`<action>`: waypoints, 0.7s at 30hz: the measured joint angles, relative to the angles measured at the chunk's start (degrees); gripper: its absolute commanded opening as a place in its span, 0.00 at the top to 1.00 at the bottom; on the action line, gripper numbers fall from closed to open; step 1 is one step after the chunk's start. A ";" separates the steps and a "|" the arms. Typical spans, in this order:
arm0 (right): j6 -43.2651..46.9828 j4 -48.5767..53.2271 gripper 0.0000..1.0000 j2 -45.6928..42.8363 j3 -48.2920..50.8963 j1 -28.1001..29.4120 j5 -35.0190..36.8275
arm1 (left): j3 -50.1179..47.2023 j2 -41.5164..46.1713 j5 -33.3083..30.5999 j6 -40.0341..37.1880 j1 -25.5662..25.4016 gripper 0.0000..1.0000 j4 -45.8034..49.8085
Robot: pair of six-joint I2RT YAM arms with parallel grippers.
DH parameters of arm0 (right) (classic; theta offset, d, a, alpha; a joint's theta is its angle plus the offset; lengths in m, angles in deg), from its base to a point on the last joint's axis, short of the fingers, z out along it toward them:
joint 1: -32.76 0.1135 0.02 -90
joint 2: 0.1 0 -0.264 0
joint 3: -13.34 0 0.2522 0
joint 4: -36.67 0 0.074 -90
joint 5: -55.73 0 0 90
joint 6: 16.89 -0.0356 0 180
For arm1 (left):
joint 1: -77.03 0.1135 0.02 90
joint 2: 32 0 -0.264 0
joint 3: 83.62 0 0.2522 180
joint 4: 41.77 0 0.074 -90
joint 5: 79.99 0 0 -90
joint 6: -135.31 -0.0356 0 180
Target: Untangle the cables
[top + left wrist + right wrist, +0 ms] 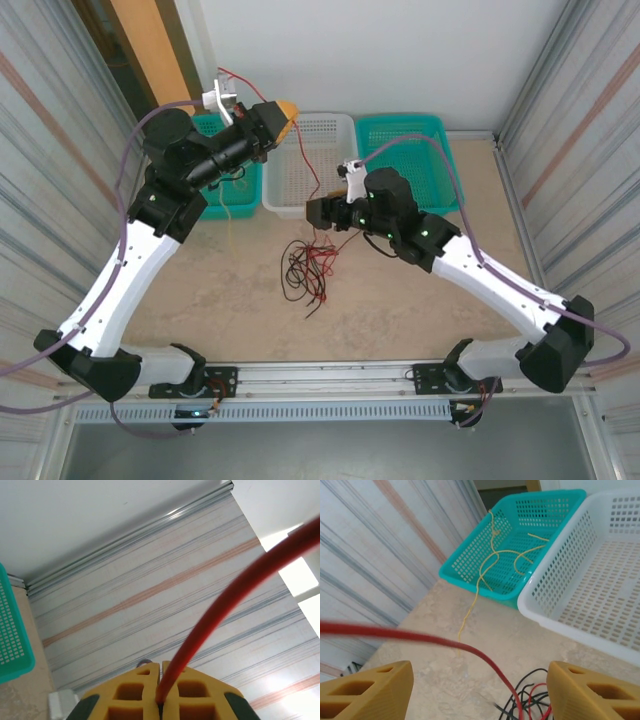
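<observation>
A tangle of red and black cables (308, 268) lies on the table in front of the white basket (284, 205). One red cable (303, 160) rises from the tangle to my left gripper (283, 112), held high over the baskets. In the left wrist view, the left gripper (161, 669) is shut on that red cable (225, 605). My right gripper (318, 215) hovers well above the tangle. In its own view the right gripper (480, 690) is open, and the red cable (470, 652) crosses between the wide-apart fingers untouched. A pale yellow cable (492, 560) lies in the teal basket (465, 565), one end trailing onto the table.
Three baskets stand in a row at the back: teal at the left (240, 192), white in the middle, teal at the right (405, 135). Striped sheets close in both sides. Lilac hoses loop off both arms. Bare table lies between the tangle and the near rail.
</observation>
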 measured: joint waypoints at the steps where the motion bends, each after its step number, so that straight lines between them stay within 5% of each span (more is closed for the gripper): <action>1: 0.11 -0.48 0.43 1.16 -0.24 0.07 -0.15 | 0.00 0.00 0.33 0.37 0.00 1.00 -0.24; 4: 0.02 -1.14 0.85 3.61 -0.31 0.39 -0.09 | -0.02 0.04 0.81 1.03 0.15 1.00 -0.35; 6: -0.15 -1.09 0.98 4.42 -0.31 0.44 0.22 | -0.42 0.24 1.11 1.44 0.70 1.00 -0.48; 12: -0.17 0.70 1.00 1.31 -0.26 1.36 2.23 | -5.73 4.26 0.28 0.35 6.34 0.99 3.37; 14: 0.31 1.99 1.00 -1.51 -0.26 2.32 3.23 | -9.35 6.64 -0.33 -0.28 9.35 0.76 4.48; 16: 0.48 3.28 1.00 -4.85 -0.28 3.13 4.17 | -14.10 9.14 -0.85 -0.72 12.50 0.32 5.46; 17: 0.50 3.74 1.00 -6.14 -0.31 3.39 4.63 | -16.04 9.88 -0.96 -0.74 13.64 0.22 5.57; 21: 0.50 8.22 1.00 -8.50 -4.11 2.40 7.08 | -23.37 10.75 0.35 -1.70 15.93 0.07 5.73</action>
